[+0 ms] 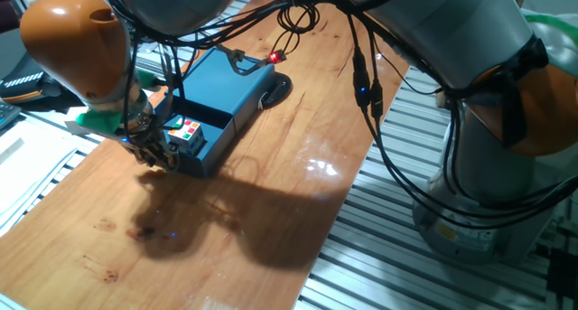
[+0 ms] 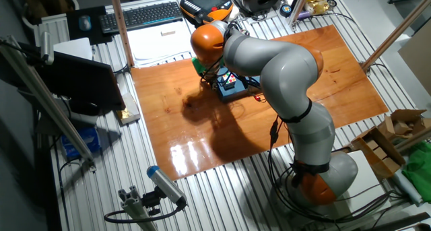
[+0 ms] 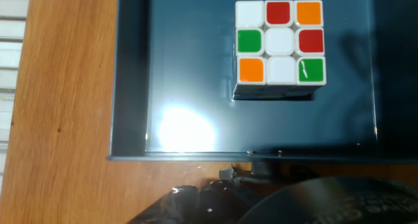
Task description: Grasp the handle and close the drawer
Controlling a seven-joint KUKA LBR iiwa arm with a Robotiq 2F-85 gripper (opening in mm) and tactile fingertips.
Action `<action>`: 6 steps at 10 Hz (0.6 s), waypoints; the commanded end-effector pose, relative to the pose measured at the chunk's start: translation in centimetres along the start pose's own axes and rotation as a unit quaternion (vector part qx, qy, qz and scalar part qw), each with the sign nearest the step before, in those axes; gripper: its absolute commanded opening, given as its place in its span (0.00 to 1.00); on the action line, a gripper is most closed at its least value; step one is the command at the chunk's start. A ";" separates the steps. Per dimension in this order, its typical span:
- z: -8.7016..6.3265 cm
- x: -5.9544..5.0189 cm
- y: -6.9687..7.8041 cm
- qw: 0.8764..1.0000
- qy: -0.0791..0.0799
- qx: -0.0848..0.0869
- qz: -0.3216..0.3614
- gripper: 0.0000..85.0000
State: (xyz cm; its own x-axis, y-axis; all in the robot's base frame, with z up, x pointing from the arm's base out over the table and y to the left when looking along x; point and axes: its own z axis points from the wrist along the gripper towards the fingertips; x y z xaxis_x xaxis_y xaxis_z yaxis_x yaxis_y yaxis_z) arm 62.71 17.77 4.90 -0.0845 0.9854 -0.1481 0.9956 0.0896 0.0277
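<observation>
The drawer point(image 1: 215, 140) is a dark blue tray pulled out of the brighter blue box casing point(image 1: 221, 75) toward the table's near left. A multicoloured puzzle cube point(image 1: 185, 131) lies inside it, also in the hand view point(image 3: 281, 44). My gripper point(image 1: 155, 154) is down at the drawer's front panel point(image 3: 176, 157). In the hand view a small dark stub, the handle point(image 3: 261, 167), pokes out just under that panel, and my dark blurred fingers point(image 3: 196, 196) close in around it. The knob is hidden in both fixed views.
A black round object point(image 1: 275, 89) lies beside the casing, with cables and a red light point(image 1: 275, 57) over it. The wooden tabletop point(image 1: 271, 211) ends at metal slats on the right. A keyboard point(image 2: 141, 15) and pendant point(image 2: 205, 3) lie beyond the table.
</observation>
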 end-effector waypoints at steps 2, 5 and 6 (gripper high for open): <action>-0.1 -0.2 0.0 1.000 -0.001 0.000 -0.002 0.02; -0.1 -0.6 -0.1 1.000 -0.001 0.000 -0.005 0.02; -0.1 -0.8 -0.1 1.000 -0.001 0.000 -0.005 0.02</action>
State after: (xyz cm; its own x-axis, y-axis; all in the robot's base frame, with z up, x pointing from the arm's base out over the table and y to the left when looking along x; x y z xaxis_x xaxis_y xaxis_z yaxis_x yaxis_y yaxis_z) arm 62.69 17.02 5.11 -0.0952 0.9841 -0.1497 0.9946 0.1002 0.0262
